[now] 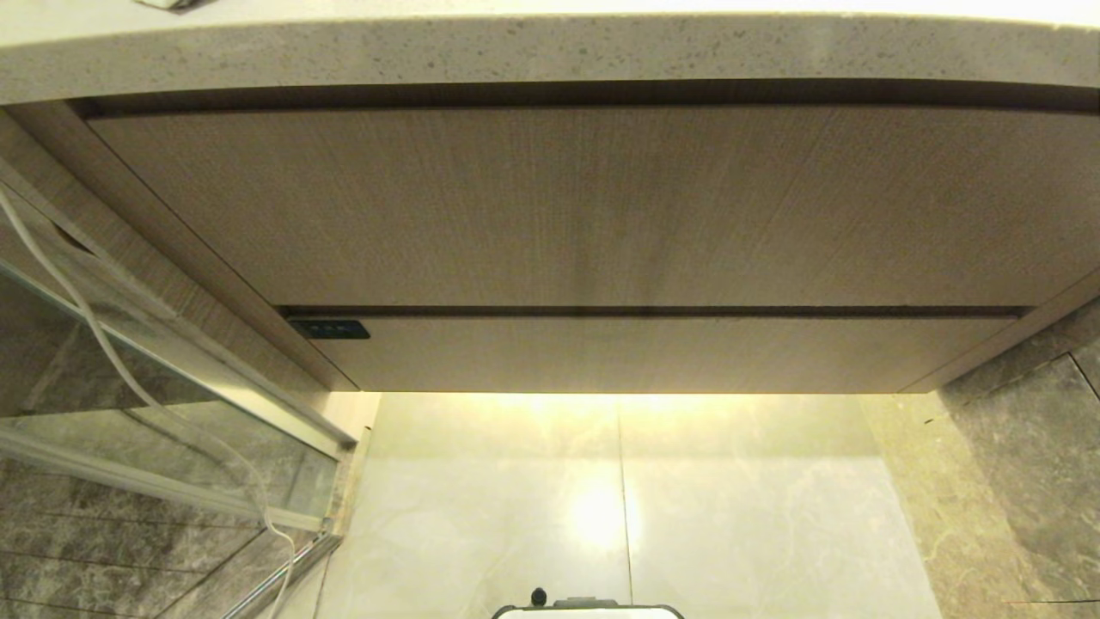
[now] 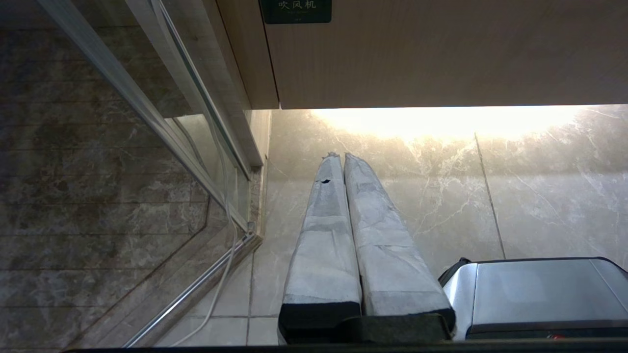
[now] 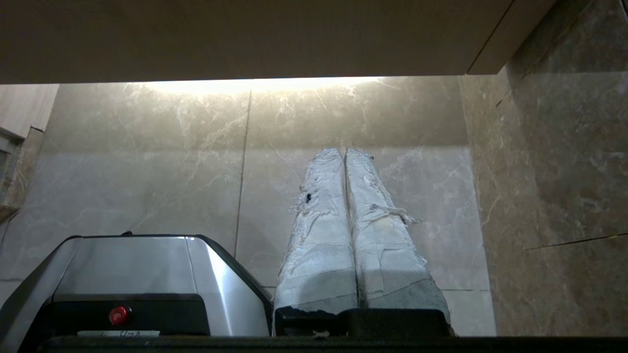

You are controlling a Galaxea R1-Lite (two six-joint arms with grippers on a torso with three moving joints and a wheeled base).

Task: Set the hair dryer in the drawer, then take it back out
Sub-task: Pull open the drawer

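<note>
The drawer (image 1: 653, 352) is the narrow wood-grain front at the bottom of the vanity, and it is pushed in flush. It also fills the upper part of the left wrist view (image 2: 441, 54) and of the right wrist view (image 3: 245, 34). The hair dryer is out of view. Neither arm shows in the head view. My left gripper (image 2: 342, 156) hangs low beside the robot's base, its taped fingers pressed together on nothing. My right gripper (image 3: 345, 150) is shut and empty too, and points at the lit marble below the vanity.
A taller wood-grain panel (image 1: 559, 206) sits above the drawer under a speckled stone countertop (image 1: 550, 52). A sliver of something white (image 1: 172, 3) lies on the countertop. A dark green label (image 1: 329, 329) marks the drawer's left end. A glass partition (image 1: 129, 344) with a white cable (image 1: 86, 327) stands left, a marble wall (image 1: 1031, 447) right.
</note>
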